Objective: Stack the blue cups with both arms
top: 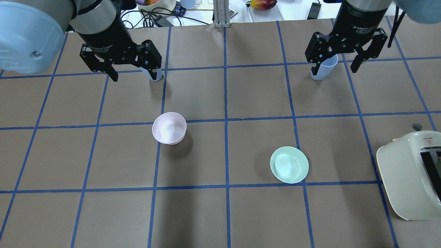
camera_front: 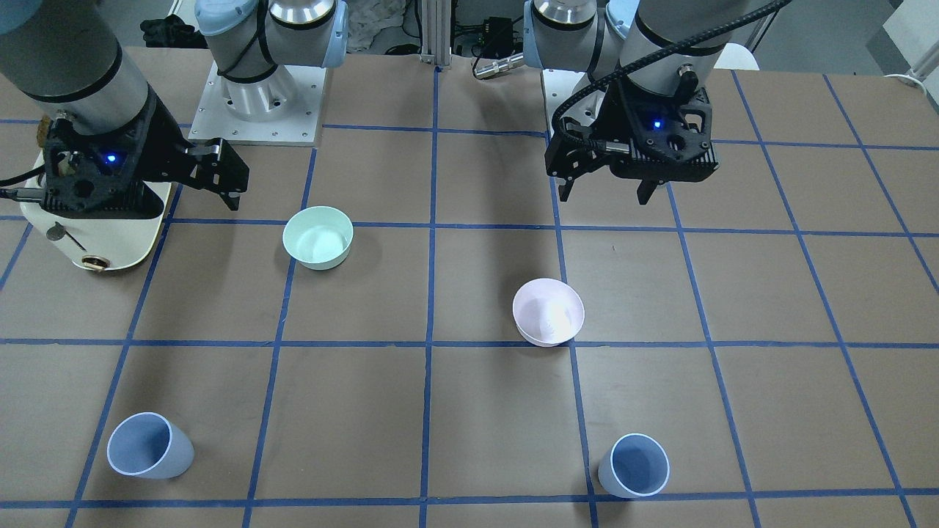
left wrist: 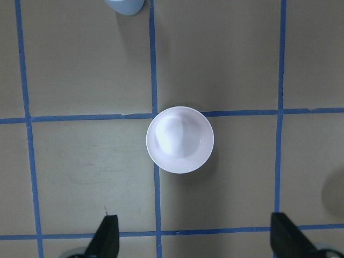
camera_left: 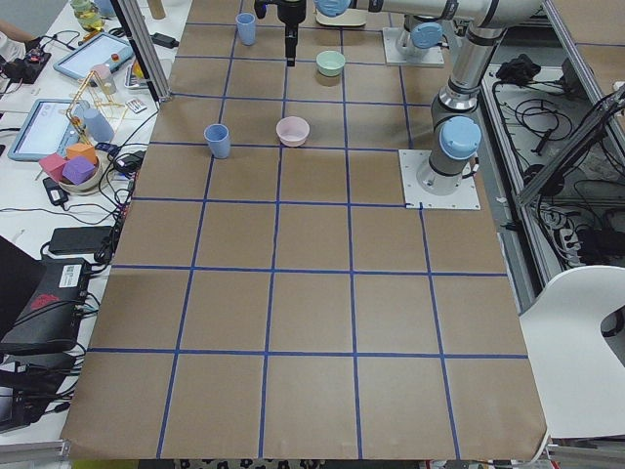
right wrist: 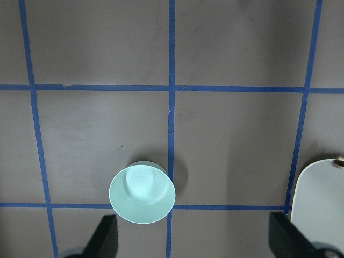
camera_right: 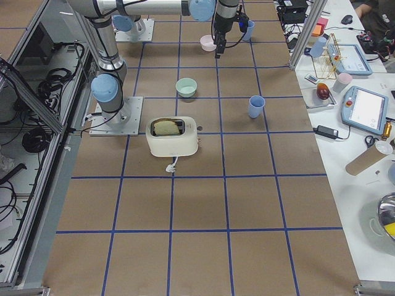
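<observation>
Two blue cups stand upright and apart on the table's far side: one (camera_front: 150, 446) on my right side, also in the overhead view (top: 324, 70), and one (camera_front: 634, 466) on my left side, partly hidden behind a finger in the overhead view (top: 156, 74). My left gripper (top: 134, 75) is open and empty, high above the table; its wrist view shows the pink bowl (left wrist: 180, 140) below and the cup's (left wrist: 124, 6) edge. My right gripper (top: 334, 69) is open and empty, also high, over the mint-green bowl (right wrist: 142, 193).
A pale pink bowl (camera_front: 548, 312) and a mint-green bowl (camera_front: 318, 236) sit mid-table between the arms and the cups. A cream toaster (top: 410, 175) stands at the table's right near side. Operators' desks with clutter lie beyond the far edge.
</observation>
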{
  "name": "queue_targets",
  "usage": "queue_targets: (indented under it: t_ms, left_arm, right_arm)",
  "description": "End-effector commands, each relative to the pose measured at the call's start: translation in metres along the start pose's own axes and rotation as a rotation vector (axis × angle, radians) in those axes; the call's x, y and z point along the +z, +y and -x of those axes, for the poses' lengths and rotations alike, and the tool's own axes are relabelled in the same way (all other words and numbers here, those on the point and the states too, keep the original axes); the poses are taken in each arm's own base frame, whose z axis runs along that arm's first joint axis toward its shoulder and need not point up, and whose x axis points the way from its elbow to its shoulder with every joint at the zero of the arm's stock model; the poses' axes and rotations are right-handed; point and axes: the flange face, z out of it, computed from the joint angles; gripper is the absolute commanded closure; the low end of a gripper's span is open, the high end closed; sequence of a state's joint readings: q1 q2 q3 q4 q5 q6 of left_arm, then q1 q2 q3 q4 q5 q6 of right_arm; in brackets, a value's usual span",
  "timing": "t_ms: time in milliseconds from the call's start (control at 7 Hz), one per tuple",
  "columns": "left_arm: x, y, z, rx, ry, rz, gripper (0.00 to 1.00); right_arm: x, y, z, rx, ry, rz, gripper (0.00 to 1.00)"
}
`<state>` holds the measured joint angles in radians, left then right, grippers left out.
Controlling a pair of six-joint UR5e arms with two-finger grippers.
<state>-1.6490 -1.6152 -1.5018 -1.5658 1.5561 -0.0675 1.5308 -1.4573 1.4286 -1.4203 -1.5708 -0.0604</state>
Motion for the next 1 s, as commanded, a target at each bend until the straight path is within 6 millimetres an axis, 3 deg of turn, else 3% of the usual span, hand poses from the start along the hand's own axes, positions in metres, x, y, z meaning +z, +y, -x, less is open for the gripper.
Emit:
queue_targets:
  t_ms: [0,286,429,714,857]
  left_arm:
    - [-0.002,-0.001,0.0,0.002,0.003,-0.005,0.0]
    - [0.007,-0.022,-0.001,0.003,0.008,-0.063,0.0]
    - [0.022,-0.037,-0.001,0.001,0.006,-0.053,0.0]
    - [0.096,-0.118,-0.005,0.068,0.005,-0.107,0.0]
    - [0.134,-0.145,-0.002,0.111,-0.038,-0.069,0.0]
  right_arm:
    - [0.001,-0.001,0.002,0.001,-0.015,0.002,0.0]
    - [0.001,-0.001,0.001,0.005,-0.014,0.002,0.0]
    - [0.001,-0.001,0.001,0.004,-0.014,0.002,0.0]
    - [0.001,-0.001,0.001,0.002,-0.014,0.002,0.0]
    - [0.001,-0.001,0.001,0.002,-0.012,0.002,0.0]
